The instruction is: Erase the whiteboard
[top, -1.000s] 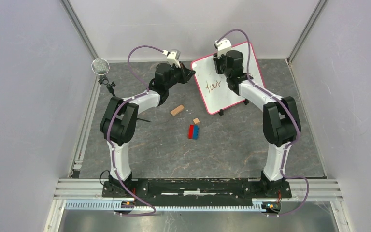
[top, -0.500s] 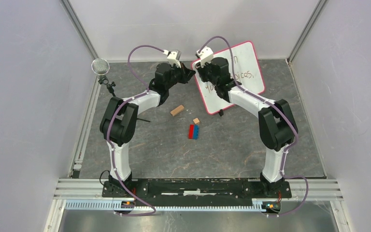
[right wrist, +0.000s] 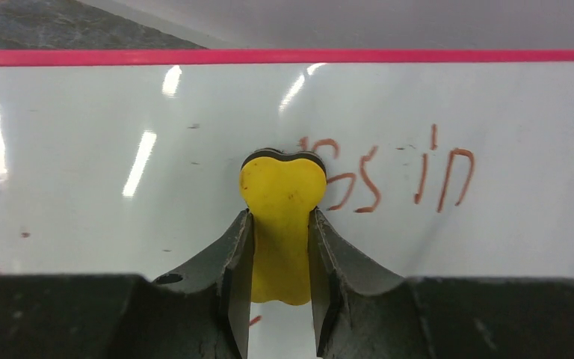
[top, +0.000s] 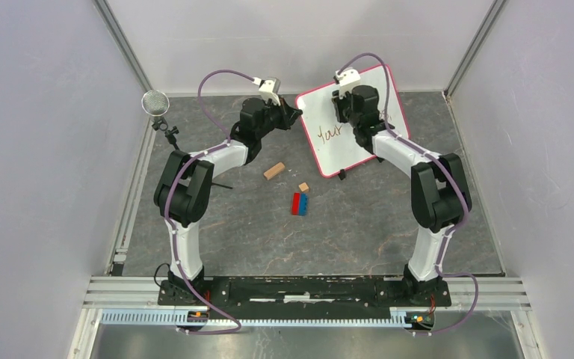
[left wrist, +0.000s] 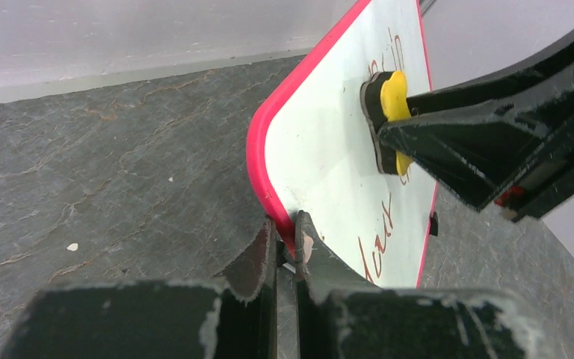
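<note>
- The grey table (top: 232, 224) fills the middle of the top view. The whiteboard (top: 321, 123) stands on it in the upper middle, leaning back and turned at an angle.
- We judge the whiteboard to be light, thin and stiff. Its face is glossy, and lamp streaks show on it in the right wrist view, so a grip on the face would slip. On its small feet it would likely slide or tip under a wiping push.
- We think the red frame (left wrist: 258, 149) is the sensible place to hold it, near a corner and away from the writing (right wrist: 389, 176).
- The left gripper (left wrist: 288, 235) does just that. At the bottom centre of its view, its jaws are clamped on the frame's upper left corner.
- The right gripper (right wrist: 280, 224) has its jaws closed on a yellow eraser (right wrist: 280, 187), which is pressed against the board just left of the writing.
- A wooden block (top: 273, 170) and red and blue blocks (top: 300, 203) lie apart from the board, nearer the centre.
</note>
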You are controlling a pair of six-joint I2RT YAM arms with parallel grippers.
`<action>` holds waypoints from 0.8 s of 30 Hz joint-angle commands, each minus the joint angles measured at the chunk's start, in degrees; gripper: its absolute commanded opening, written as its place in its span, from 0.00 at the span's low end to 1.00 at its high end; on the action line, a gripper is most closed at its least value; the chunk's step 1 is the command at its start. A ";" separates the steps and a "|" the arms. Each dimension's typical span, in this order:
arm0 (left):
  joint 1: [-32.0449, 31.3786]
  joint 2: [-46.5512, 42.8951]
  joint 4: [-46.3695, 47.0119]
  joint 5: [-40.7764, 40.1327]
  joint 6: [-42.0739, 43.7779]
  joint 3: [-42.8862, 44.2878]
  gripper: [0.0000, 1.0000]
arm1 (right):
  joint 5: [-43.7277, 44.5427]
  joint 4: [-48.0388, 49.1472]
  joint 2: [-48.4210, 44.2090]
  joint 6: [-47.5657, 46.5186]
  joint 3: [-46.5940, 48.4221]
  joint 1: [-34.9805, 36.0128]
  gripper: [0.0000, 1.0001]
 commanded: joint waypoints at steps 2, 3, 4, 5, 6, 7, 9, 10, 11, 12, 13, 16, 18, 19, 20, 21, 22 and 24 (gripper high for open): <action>-1.90 -2.33 0.62 2.67 5.48 -0.86 0.02 | -0.37 -2.56 0.66 -2.24 0.98 8.67 0.01; -1.90 -2.37 0.61 2.69 5.39 -0.82 0.02 | -0.85 -2.33 0.73 -2.09 0.75 9.62 0.01; -1.92 -2.41 0.64 2.74 5.39 -0.88 0.02 | -1.85 -1.81 0.80 -1.55 0.23 10.32 0.01; -1.92 -2.48 0.68 2.73 5.39 -0.98 0.02 | -2.67 -1.50 0.86 -1.06 -0.14 10.62 0.01; -1.90 -2.57 0.75 2.60 5.39 -1.02 0.02 | -3.70 -1.19 0.96 -0.54 -0.75 10.82 0.01; -1.91 -2.69 0.82 2.51 5.39 -1.14 0.02 | -5.41 -0.84 0.88 -0.28 -1.54 10.83 0.01; -1.90 -2.78 0.97 2.60 5.39 -1.33 0.02 | -6.79 -0.08 0.25 -0.81 -3.26 10.86 0.01; -1.91 -2.70 1.00 2.60 5.39 -1.34 0.02 | -6.59 0.38 -0.20 -1.42 -4.46 10.88 0.00; -1.90 -2.64 1.05 2.58 5.35 -1.30 0.02 | -6.04 0.63 -0.79 -2.01 -5.23 10.74 0.00; -1.90 -2.64 0.97 2.60 5.30 -1.26 0.02 | -5.55 0.80 -1.31 -2.57 -6.17 10.47 0.00; -1.95 -2.58 1.03 2.61 5.28 -1.23 0.02 | -5.12 1.14 -1.78 -2.65 -6.92 9.92 0.00; -1.95 -2.50 1.16 2.69 5.04 -1.25 0.02 | -6.06 3.37 -3.52 0.33 -10.35 6.83 0.00; -1.90 -2.43 1.21 2.69 5.14 -1.24 0.02 | -4.86 3.99 -4.07 2.91 -11.74 4.78 0.00; -1.90 -2.44 1.22 2.69 5.15 -1.18 0.02 | -3.76 3.81 -4.29 3.57 -12.06 4.03 0.00; -1.91 -2.46 1.16 2.73 5.13 -1.17 0.02 | -2.88 3.43 -4.47 3.62 -12.14 3.72 0.00; -1.90 -2.47 1.18 2.78 5.15 -1.12 0.02 | -1.25 2.96 -4.72 3.18 -12.19 3.74 0.00; -1.91 -2.53 1.20 2.79 5.13 -1.20 0.02 | -0.95 2.81 -4.92 2.71 -12.29 3.76 0.00; -1.91 -2.53 1.19 2.84 5.13 -1.24 0.02 | -0.53 2.97 -5.62 2.49 -12.71 4.00 0.00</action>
